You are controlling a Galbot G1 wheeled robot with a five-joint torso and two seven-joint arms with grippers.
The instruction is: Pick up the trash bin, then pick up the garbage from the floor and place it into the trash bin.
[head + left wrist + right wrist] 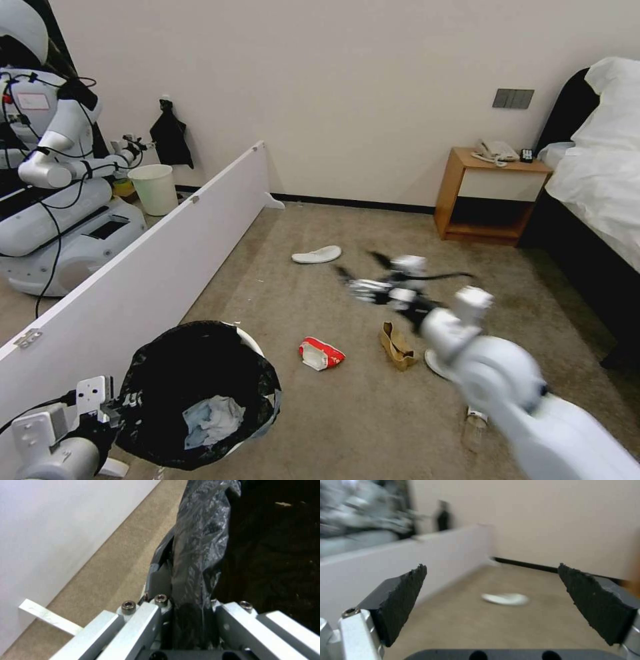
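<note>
The trash bin (200, 393), white with a black bag over its rim, is at the lower left of the head view. My left gripper (117, 413) is shut on its left rim. In the left wrist view the fingers of the left gripper (191, 605) pinch the black bag (196, 555) at the rim. A light-blue tissue (213, 419) lies inside. My right gripper (360, 270) is open above the carpet, blurred. Between its pads (400, 597) a white slipper (505, 599) (317, 254) shows farther off. A red-white wrapper (320, 353), a brown paper bag (397, 345) and a clear bottle (475, 427) lie on the floor.
A long white board (153, 267) fences the left side, with another robot (60, 200) and a plain white bucket (155, 189) behind it. A wooden nightstand (490, 197) and a bed (600, 187) stand at the right. Open carpet lies in between.
</note>
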